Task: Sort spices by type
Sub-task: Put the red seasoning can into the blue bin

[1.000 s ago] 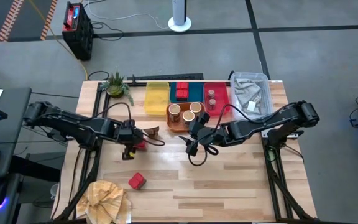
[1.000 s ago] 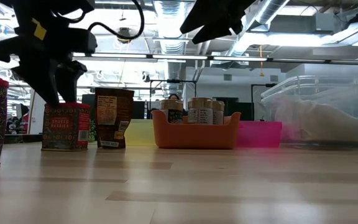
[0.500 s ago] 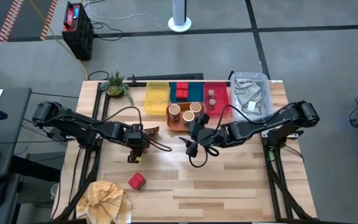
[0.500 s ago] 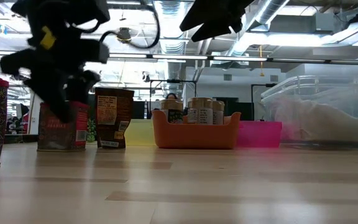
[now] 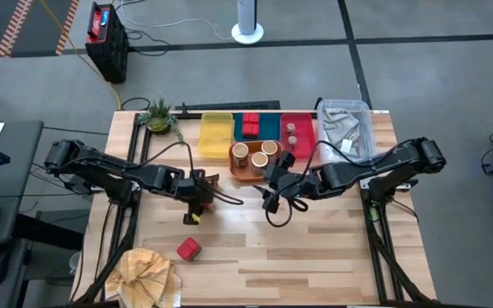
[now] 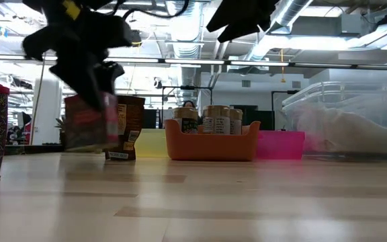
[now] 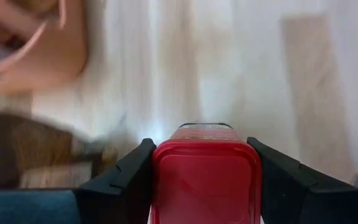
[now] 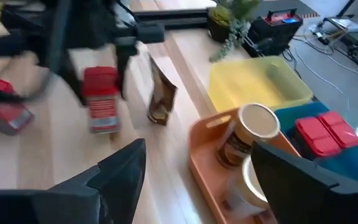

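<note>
The left gripper (image 5: 197,198) holds a red tin (image 7: 205,180) clamped between its two fingers (image 7: 120,183), lifted clear of the bench (image 5: 332,248) near the middle of the left half. In the low view the tin (image 6: 89,121) hangs tilted above the wood. Just beside it, toward the back edge, stands the dark brown packet (image 5: 210,180), which the low view shows upright (image 6: 125,126) right behind the lifted tin, so the two overlap there.

A second red tin (image 5: 188,248) lies alone nearer the front edge, and a crumpled tan cloth (image 5: 144,272) sits at the front left corner. A small potted plant (image 5: 159,116) stands at the back left corner.

Along the back edge runs a row of trays: yellow tray (image 5: 216,133), blue tray (image 5: 249,125) with red tins (image 5: 249,129) in it, and red tray (image 5: 296,127) holding small shakers (image 5: 290,133). In front of them the orange tray (image 5: 245,168) carries tan round jars (image 5: 241,153). A clear bin (image 5: 346,128) with grey cloth fills the back right corner.

The right gripper (image 5: 270,183) hovers just in front of the orange tray, its jaws spread apart and holding nothing; its cable (image 5: 278,214) loops over the bench middle.
</note>
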Tool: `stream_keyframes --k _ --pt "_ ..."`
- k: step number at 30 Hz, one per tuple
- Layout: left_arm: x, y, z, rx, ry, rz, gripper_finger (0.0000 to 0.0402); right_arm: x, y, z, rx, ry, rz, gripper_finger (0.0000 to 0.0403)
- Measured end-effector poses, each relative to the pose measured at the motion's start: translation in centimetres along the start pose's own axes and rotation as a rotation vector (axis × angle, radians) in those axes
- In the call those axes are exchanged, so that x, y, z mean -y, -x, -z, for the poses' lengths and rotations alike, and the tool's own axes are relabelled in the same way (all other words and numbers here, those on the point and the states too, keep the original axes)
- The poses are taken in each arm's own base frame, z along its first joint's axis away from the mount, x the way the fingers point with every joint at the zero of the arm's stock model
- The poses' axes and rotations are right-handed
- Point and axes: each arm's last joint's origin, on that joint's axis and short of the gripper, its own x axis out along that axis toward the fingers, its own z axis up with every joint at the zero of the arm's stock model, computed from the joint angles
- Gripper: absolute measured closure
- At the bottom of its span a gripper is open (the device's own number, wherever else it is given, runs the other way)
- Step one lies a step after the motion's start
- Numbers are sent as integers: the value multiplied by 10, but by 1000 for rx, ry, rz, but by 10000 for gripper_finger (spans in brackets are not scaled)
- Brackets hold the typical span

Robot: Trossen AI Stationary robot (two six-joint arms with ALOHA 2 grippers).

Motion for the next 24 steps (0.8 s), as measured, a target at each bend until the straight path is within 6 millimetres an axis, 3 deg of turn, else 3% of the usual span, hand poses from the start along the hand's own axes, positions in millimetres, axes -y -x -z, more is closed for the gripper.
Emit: stream_keyframes --k 6,13,17,20,24 --pt "-5 1 -16 157 36 58 193 12 -5 10 -109 29 54 86" --pt "-31 20 -43 262 81 2 193 31 -16 29 -167 23 113 86" --pt "-40 25 -48 285 82 33 193 42 -12 36 -175 7 133 86" --pt "-44 16 -52 306 85 60 193 48 -3 40 -166 -12 130 86" --pt "-46 -9 -57 276 58 54 188 55 9 43 -116 -59 125 86"
